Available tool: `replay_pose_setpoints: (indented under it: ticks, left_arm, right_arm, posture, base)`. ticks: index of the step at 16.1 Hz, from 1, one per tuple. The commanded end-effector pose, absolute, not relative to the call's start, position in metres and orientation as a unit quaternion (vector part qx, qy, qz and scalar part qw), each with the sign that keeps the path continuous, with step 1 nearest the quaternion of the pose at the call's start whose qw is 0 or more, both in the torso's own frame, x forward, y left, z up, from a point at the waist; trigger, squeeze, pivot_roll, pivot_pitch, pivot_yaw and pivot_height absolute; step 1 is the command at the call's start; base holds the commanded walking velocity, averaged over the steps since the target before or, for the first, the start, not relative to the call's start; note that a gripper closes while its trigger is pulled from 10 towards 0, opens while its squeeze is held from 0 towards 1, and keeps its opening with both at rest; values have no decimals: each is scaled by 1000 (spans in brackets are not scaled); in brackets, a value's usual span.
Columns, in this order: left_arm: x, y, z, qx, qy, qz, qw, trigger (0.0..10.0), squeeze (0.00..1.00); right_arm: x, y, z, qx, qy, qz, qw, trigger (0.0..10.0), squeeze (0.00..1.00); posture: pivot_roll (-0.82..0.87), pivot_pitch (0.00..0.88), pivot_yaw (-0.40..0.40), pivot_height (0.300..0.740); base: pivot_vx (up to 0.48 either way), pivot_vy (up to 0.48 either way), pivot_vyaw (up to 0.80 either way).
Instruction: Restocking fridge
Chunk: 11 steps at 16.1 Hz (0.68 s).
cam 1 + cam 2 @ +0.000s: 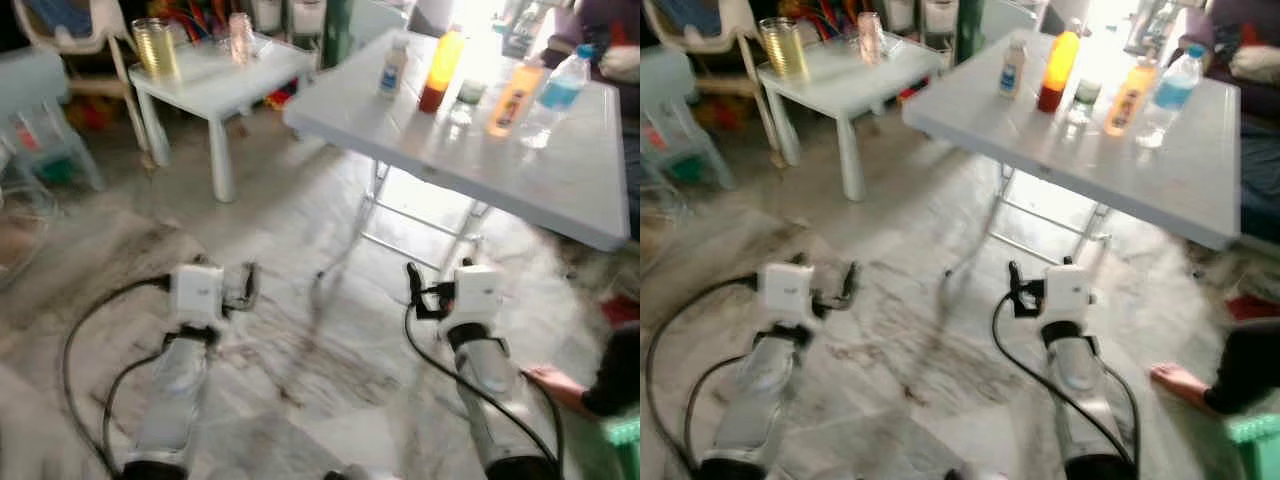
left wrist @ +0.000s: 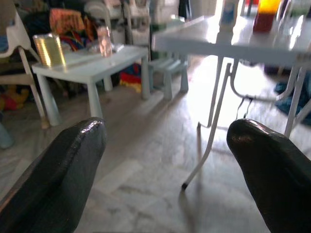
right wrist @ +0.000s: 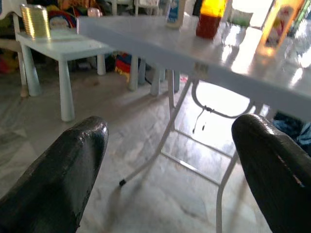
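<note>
Both grippers, left gripper [image 1: 238,287] and right gripper [image 1: 420,290], spread wide and empty, held at about table-top height over marble floor [image 1: 300,340] likely for approach, well short of folding table [image 1: 560,190] carrying the drink bottles [image 1: 441,70] to restock.

both silver arms reached forward, held at about table-top height. the left gripper [image 1: 243,285] and the right gripper [image 1: 418,290] each had fingers spread wide apart, holding nothing.
</note>
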State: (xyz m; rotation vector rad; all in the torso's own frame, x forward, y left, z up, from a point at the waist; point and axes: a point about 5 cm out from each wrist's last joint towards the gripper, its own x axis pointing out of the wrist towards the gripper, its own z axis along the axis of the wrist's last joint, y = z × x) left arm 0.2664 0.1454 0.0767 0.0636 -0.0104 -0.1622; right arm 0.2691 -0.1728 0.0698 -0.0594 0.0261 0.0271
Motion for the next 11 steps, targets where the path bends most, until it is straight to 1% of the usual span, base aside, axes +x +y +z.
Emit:
replay_pose_setpoints:
  ticks: [1,11]
  left_arm:
    - [266,151,74,37,3,-72,997,10000,0]
    - [268,149,73,32,2,-72,997,10000,0]
  right_arm:
    - [274,-169,82,-29,-11,19,999,10000,0]
    - [276,-171,86,-29,-18,10,999,10000,0]
  posture:
    - [87,65,-50,740]
    - [84,73,-44,740]
  base:
    - [458,0,0]
    - [461,0,0]
